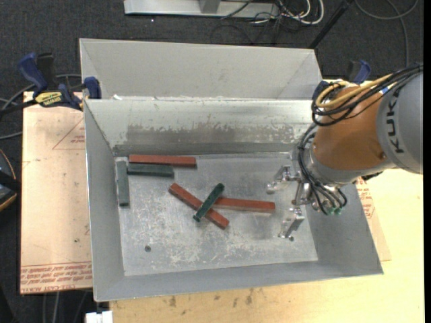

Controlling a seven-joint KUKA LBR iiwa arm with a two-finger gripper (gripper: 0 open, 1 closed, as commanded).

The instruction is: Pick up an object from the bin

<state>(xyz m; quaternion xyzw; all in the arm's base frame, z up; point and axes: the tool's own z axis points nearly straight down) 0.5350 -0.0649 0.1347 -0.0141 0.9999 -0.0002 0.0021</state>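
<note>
If the gripper (284, 206) shuts where it is now, I'd expect it to nip only the tip of the flat red stick (246, 205), or miss it outright. The fingers (291, 226) are spread wide with nothing between them. The stick's right end sits just at the left edge of the gap, not properly inside, so a tip-only pinch would likely let it pivot and drop. Second risk: its far end meets a dark green stick (209, 202) lying across another red stick (197, 206), can't tell if it's under or just touching, so a lift could drag that pile. The gripper is also close to the right wall of the bin (202, 264), so there's little room. Three more sticks lie well apart, by the left wall.
</note>
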